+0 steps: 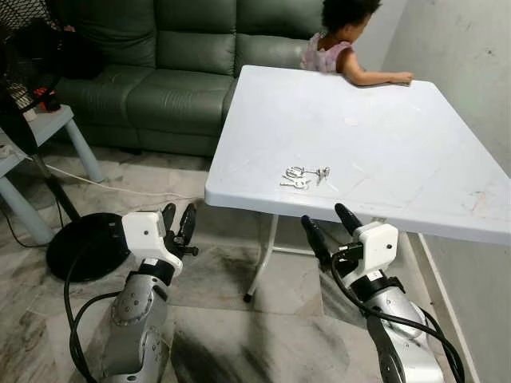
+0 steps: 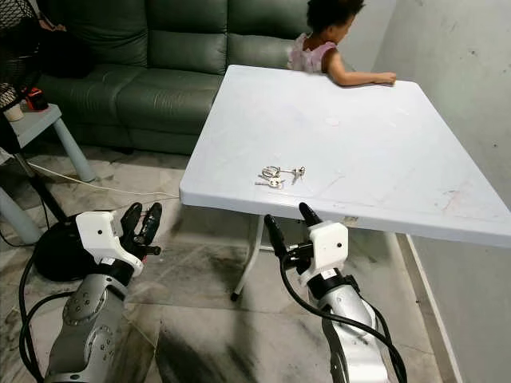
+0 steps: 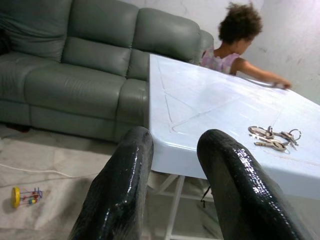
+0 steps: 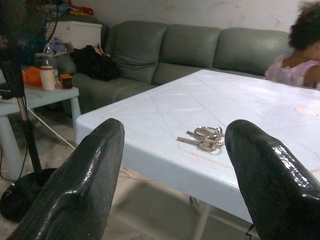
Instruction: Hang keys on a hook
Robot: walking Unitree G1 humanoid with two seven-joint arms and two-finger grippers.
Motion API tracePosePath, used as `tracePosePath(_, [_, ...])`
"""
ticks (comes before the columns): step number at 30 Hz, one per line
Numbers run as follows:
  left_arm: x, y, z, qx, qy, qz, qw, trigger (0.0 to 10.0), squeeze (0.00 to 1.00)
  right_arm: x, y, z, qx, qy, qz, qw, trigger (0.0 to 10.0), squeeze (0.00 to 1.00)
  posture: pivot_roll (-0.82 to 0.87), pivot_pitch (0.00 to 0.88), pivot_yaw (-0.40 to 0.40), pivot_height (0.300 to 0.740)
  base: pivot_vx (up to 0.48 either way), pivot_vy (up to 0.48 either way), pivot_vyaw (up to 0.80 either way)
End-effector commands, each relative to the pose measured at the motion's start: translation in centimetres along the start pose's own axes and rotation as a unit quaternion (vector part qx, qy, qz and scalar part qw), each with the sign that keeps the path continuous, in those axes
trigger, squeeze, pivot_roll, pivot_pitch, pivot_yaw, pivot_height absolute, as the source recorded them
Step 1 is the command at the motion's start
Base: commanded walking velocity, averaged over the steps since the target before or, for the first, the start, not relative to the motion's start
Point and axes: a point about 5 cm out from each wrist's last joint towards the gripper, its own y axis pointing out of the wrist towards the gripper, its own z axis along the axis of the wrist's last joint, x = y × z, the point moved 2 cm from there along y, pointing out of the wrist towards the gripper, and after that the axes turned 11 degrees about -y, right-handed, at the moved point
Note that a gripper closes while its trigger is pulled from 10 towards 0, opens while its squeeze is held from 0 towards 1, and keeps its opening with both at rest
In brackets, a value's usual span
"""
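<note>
The right gripper (image 1: 329, 225), two long black fingers on a white block at the end of a silver arm, is held just above and in front of the near edge of the white square plastic table (image 1: 415, 152). Its fingers are spread wide apart and empty, and in the right wrist view they frame the small bunch of silver keys on a ring (image 4: 204, 139), which suggests the hand is lined up for a reach over the edge. The keys lie flat on the tabletop near that near edge, untouched, so the pickup looks not yet begun.

The left gripper (image 1: 179, 224) is at about the same height and off to the left of the table, above the stained tile floor (image 1: 215, 319). Its fingers have a narrower gap and hold nothing; it seems kept out of the way.

A child (image 1: 342, 40) leans on the far edge, well apart from the keys. Behind stands a grey-green leather sofa (image 1: 160, 72).
</note>
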Motion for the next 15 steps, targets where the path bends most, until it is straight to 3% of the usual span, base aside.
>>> tracePosePath(1, [0.41, 0.00, 0.13, -0.002, -0.002, -0.005, 1.000, 10.0, 0.00, 0.51, -0.03, 0.47, 0.003, -0.006, -0.009, 1.000, 10.0, 0.00, 0.11, 0.000, -0.071, 0.740, 0.315, 0.000, 0.00])
tracePosePath(15, [1.06, 0.17, -0.17, -0.013, -0.012, -0.016, 1.000, 10.0, 0.00, 0.49, -0.03, 0.56, 0.000, -0.005, -0.007, 1.000, 10.0, 0.00, 0.10, 0.000, -0.068, 0.740, 0.362, 0.000, 0.00])
